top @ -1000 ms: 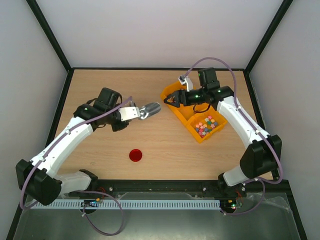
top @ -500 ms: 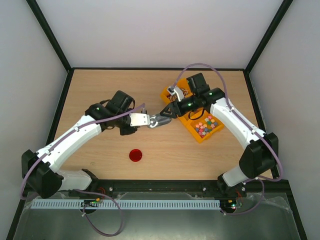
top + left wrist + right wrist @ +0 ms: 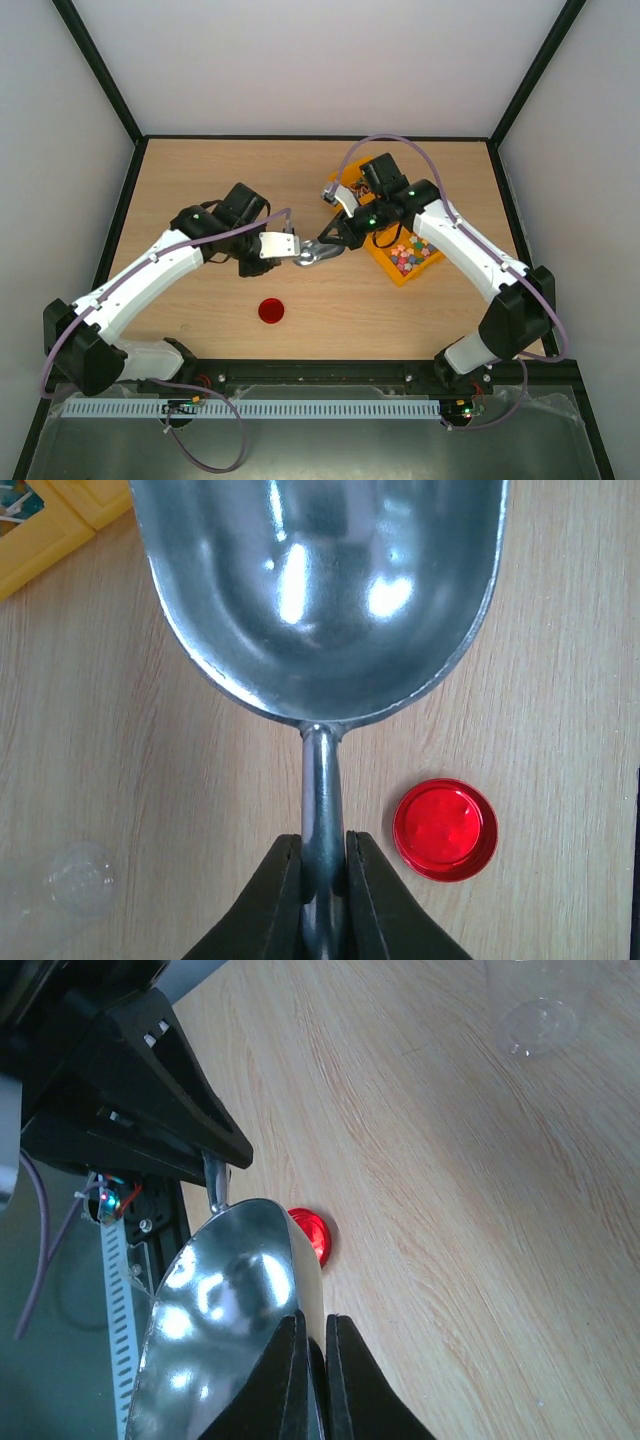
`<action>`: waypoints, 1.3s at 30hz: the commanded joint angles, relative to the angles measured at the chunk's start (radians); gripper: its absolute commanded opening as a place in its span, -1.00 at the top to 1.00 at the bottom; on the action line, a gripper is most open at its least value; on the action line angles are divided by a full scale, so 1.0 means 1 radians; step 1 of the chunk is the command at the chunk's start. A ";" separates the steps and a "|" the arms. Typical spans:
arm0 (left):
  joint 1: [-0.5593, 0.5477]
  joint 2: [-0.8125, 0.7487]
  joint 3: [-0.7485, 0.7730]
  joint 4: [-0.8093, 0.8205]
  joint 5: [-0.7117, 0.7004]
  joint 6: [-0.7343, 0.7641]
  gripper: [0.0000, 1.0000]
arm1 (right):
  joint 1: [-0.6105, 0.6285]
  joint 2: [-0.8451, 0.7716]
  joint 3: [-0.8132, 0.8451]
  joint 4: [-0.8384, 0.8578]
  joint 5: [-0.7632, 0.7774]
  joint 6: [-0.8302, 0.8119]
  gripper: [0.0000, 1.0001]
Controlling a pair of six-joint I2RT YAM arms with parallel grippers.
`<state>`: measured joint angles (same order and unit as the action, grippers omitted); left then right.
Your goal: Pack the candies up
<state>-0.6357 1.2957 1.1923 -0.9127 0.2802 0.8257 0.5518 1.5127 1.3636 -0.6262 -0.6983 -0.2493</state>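
Observation:
A shiny metal scoop [image 3: 311, 253] hangs over the middle of the table between both arms. My left gripper [image 3: 322, 838] is shut on the scoop's thin handle, with the empty bowl [image 3: 320, 590] stretching away from it. My right gripper [image 3: 316, 1316] is shut on the side wall of the bowl [image 3: 225, 1300], one finger inside and one outside. The candies [image 3: 412, 251], small and pastel-coloured, fill the near compartment of a yellow tray [image 3: 388, 264] just right of the right gripper [image 3: 325, 247]. No candy lies in the scoop.
A red lid [image 3: 270, 310] lies flat on the wood, near the scoop in both wrist views [image 3: 445, 829] [image 3: 312, 1235]. A clear plastic container [image 3: 75, 880] rests on the table beside the scoop. The black frame rail runs along the near edge.
My right gripper left the yellow tray, swung left to the scoop and shut on its bowl wall. The left arm carried the scoop right and nearer, handle still gripped.

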 commanded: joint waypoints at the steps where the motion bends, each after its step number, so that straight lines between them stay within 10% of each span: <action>1: -0.001 -0.030 0.030 -0.007 0.066 -0.029 0.86 | -0.003 -0.020 0.031 -0.052 0.041 -0.046 0.97; 6: 0.055 -0.073 0.034 0.002 0.129 -0.073 -0.27 | -0.006 -0.062 0.011 0.005 0.038 -0.037 0.97; 11: 0.161 -0.159 0.021 0.009 0.209 -0.086 -0.67 | -0.020 -0.148 -0.053 0.131 0.000 -0.021 0.97; 23: 0.252 -0.463 -0.138 0.323 0.479 -0.280 -0.81 | -0.026 -0.311 -0.217 0.456 -0.145 0.043 0.97; 39: 0.143 -0.329 -0.043 0.240 0.456 -0.226 0.07 | -0.023 -0.315 -0.222 0.488 -0.239 0.031 0.97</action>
<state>-0.4648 0.9520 1.1126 -0.6651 0.7467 0.5922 0.5293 1.2121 1.1496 -0.1757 -0.8871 -0.2161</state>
